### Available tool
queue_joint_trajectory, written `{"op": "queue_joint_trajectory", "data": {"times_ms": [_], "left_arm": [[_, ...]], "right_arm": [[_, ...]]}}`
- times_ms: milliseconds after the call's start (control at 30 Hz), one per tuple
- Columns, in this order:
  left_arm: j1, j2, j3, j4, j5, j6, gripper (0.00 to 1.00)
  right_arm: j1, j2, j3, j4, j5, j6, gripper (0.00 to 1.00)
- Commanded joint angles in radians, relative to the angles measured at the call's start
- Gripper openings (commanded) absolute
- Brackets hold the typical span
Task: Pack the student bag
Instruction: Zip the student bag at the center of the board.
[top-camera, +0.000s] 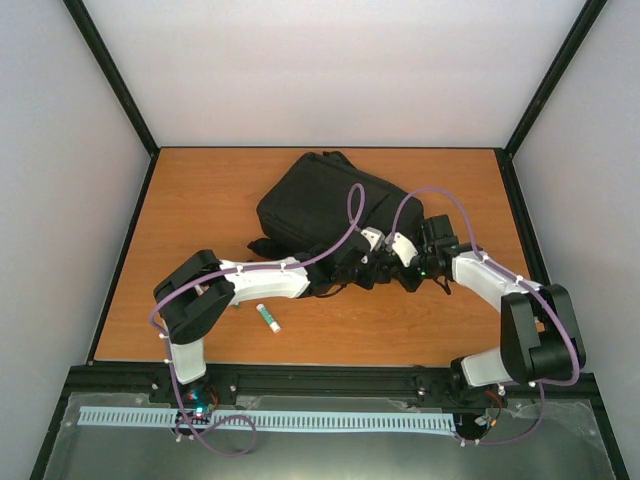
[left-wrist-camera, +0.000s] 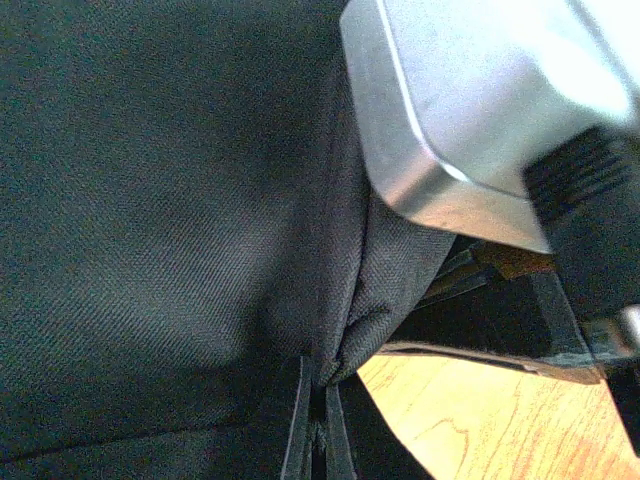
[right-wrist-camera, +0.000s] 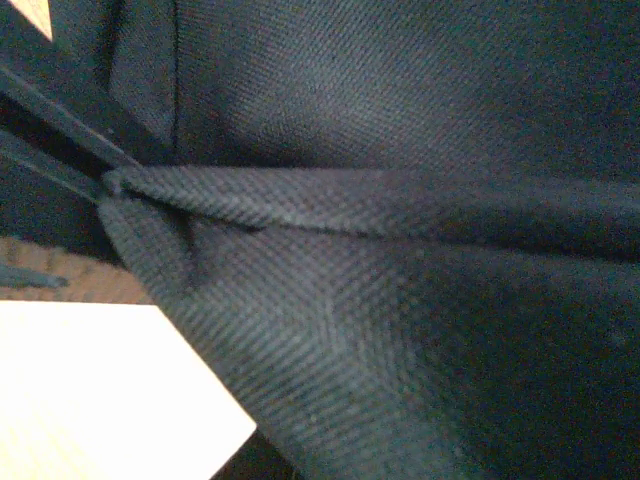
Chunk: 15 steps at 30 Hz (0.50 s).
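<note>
Small white stick (top-camera: 268, 318): it lies loose on the table (top-camera: 200, 200), left of the middle and toward the near edge, just in front of the left forearm. It has a green end and is outside the bag; I can't tell what it is.

Left gripper (top-camera: 352, 268): it reaches across from the near left corner to the bag's near side. Its wrist camera shows little but black cloth, a seam and a grey metal block at close range. The fingers are pinching the fabric.

Right gripper (top-camera: 405, 258): it comes in from the near right corner and sits just beside the left one at the same near side. Its camera shows a fold of black weave against the lens and the fingers closed on it.

Student bag (top-camera: 320, 200): it lies flat in the middle of the table, toward the far edge. Its long axis seems to slant from far left to near right.

Relation that matters: the bag lies directly beyond both grippers, so neither arm is clearly nearer to it. The stick is nearer the left arm, so I'd expect that arm to fetch it.
</note>
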Motion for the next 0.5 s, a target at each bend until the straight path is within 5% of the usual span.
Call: {"op": "queue_joint_trajectory", "data": {"times_ms": [0, 467], "left_arm": [[0.001, -0.017, 0.012, 0.035, 0.004, 0.017, 0.01], [0.001, -0.099, -0.173, 0.064, 0.180, 0.107, 0.01]], "right_arm": [[-0.005, -0.047, 0.036, -0.050, 0.055, -0.059, 0.03], [-0.085, -0.007, 0.074, -0.128, 0.127, -0.151, 0.03]]}}
